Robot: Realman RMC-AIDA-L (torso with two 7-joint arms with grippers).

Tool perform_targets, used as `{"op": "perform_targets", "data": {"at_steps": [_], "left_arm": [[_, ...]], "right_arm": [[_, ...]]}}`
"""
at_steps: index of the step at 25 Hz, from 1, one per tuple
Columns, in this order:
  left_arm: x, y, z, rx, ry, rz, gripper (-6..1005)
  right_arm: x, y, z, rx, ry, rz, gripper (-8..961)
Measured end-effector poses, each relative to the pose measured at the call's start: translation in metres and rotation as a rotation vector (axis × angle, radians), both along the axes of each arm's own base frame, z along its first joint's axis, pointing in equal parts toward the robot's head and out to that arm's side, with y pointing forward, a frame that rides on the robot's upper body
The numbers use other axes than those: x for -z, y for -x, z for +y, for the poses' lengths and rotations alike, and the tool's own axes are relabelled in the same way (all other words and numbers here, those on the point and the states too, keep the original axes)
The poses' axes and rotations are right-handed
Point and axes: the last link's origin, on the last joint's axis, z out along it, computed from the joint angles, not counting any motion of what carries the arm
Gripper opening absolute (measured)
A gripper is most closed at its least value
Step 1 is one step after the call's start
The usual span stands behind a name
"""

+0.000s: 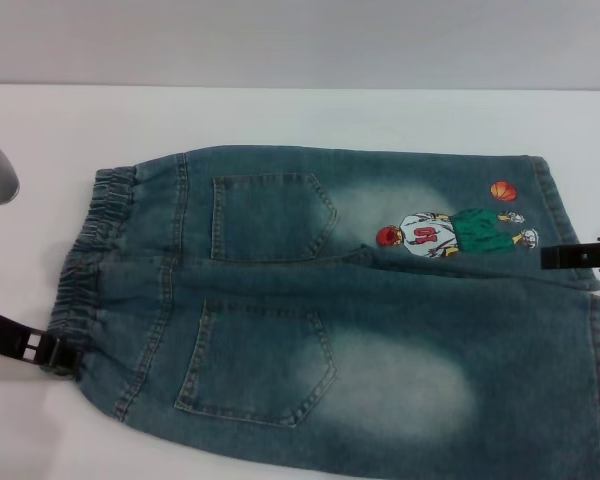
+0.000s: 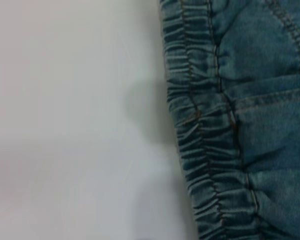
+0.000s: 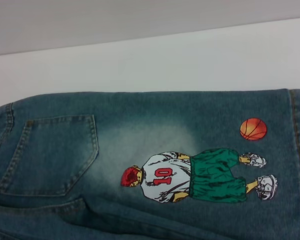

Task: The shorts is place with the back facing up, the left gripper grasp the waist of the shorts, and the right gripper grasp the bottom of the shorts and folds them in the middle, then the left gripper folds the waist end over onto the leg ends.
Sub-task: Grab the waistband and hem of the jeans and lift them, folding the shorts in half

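Shorts point(image 1: 340, 320): blue faded denim, spread flat on the white worktop point(image 1: 310, 115), back up, two patch pockets showing. Waist point(image 1: 85, 260) gathered, at the left; leg ends point(image 1: 570, 230) at the right. Basketball-player print point(image 1: 455, 233) on the far leg, near the hem, with an orange ball point(image 1: 503, 190) just beyond it.

Left hand point(image 1: 55, 352): black, at the near-left corner of the waist, by the elastic; whether it has hold of the cloth cannot be told.

Right hand point(image 1: 555, 257): black, at the right edge, lying over the hem between the two legs, just right of the print; grip cannot be told.

Left wrist view: waistband edge point(image 2: 200, 150) against bare worktop.
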Motion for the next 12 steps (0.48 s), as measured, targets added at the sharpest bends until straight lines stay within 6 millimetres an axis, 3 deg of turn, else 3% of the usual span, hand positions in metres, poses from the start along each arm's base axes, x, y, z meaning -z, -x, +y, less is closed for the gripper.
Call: {"op": "perform_targets", "data": {"at_steps": [6,12], "left_arm": [[0.0043,0.0032,-0.0005,-0.016,0.016,-0.001,758],[0.0095,0.0010,0.0008,-0.009,0.032,-0.009,868]], "right_arm": [[0.0004,-0.0004,0.0005,0.001,0.002,0.000,716],[0.0006,-0.0009,0.0006,-0.001,0.005,-0.002,715]]}}
